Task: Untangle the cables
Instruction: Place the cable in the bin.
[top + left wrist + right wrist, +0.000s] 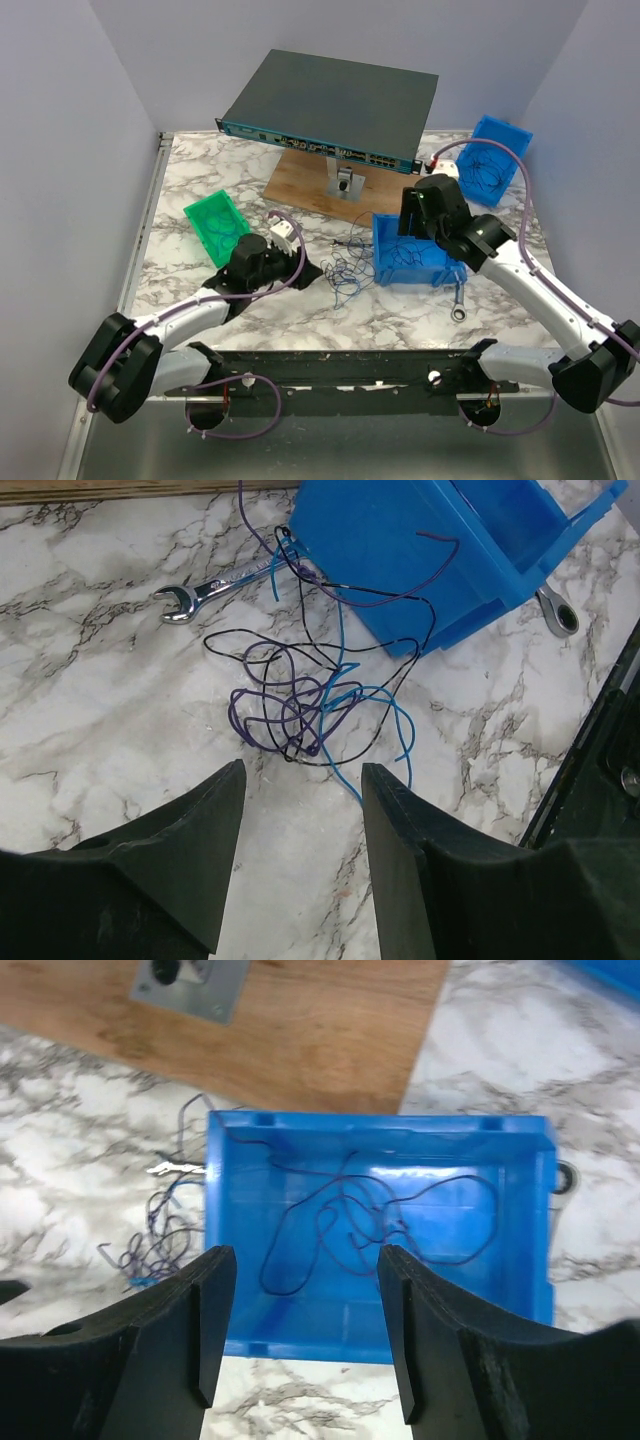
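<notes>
The cables (345, 268) are a small tangle of thin black, purple and blue wires on the marble table, just left of a blue bin (385, 262). In the left wrist view the tangle (300, 705) lies just ahead of my open, empty left gripper (303, 780), apart from it. One purple strand runs up over the bin's wall (400, 550). My right gripper (305, 1260) is open and empty above the blue bin (380, 1120). A loose purple wire (350, 1215) lies inside the bin. The tangle (155, 1245) also shows at the left of the right wrist view.
A green bin (218, 225) with wires stands at the left, a second blue bin (492, 155) at the back right. A network switch (335, 100) sits on a wooden board (320, 190). One wrench (215, 585) lies behind the tangle, another (458, 302) right of the bin.
</notes>
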Motion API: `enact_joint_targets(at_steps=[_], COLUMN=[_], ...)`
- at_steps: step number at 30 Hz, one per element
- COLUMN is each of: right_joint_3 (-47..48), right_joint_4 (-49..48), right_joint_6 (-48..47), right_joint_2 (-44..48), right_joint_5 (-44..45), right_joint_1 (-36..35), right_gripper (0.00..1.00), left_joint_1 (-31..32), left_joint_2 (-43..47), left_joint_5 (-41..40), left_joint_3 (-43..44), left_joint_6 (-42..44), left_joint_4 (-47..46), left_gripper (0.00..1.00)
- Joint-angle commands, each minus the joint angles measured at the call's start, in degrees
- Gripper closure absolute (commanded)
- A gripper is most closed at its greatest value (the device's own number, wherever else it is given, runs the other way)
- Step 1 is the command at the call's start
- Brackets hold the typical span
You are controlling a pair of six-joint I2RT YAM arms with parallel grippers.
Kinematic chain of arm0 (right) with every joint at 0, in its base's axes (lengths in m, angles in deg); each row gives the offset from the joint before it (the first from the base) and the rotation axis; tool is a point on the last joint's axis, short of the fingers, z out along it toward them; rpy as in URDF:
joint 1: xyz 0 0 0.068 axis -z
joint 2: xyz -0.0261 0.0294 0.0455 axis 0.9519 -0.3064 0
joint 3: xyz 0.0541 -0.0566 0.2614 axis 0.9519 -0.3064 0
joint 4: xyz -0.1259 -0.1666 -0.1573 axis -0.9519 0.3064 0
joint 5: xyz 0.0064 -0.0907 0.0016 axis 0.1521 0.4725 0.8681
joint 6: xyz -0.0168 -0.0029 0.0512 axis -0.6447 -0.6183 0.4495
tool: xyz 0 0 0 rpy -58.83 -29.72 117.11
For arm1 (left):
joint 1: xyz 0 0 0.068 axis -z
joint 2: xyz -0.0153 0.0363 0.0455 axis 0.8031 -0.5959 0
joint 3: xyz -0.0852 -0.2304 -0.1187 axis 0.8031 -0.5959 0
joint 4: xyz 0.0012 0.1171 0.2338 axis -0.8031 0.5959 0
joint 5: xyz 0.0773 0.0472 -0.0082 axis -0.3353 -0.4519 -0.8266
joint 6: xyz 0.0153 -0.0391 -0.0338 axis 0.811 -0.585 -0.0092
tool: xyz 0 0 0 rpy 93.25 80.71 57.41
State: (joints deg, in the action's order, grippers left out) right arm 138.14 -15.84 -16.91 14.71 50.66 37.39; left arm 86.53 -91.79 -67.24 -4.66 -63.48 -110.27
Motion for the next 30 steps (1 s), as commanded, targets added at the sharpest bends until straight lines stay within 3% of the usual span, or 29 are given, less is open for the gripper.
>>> enact_joint_targets(at_steps=[1, 10, 18, 25, 30], right_joint_3=[2.4, -1.9, -5.5, -5.0, -3.8], right_joint_4=[-1.3, -8.7, -13.8, -13.0, -11.1], right_joint_6=[-3.4, -0.9, -0.8, -1.4, -1.7], right_joint_2=[-3.2, 0.9, 9.3, 13.1, 13.8], right_joint_5=[-11.9, -15.5, -15.9, -16.0, -15.8], right_joint_1=[0.0, 0.1, 0.0, 0.1, 0.1], right_gripper=[0.36, 0.39, 0.39, 0.39, 0.39], left_joint_1=[0.3, 1.1, 6.4, 7.4, 7.4], left_joint_2=[-4.7, -17.8, -26.2, -32.7, -37.2], left_joint_5=[2.5, 2.3, -7.0, -17.0, -17.2], left_joint_3=[3.5, 9.2, 14.3, 17.8, 19.8], left_joint_6=[-0.7, -4.2, -6.2, -7.6, -6.2], left_joint_4=[-2.7, -7.9, -11.5, -13.4, -15.8], left_gripper=[0.48, 0.48, 0.49, 0.58, 0.58])
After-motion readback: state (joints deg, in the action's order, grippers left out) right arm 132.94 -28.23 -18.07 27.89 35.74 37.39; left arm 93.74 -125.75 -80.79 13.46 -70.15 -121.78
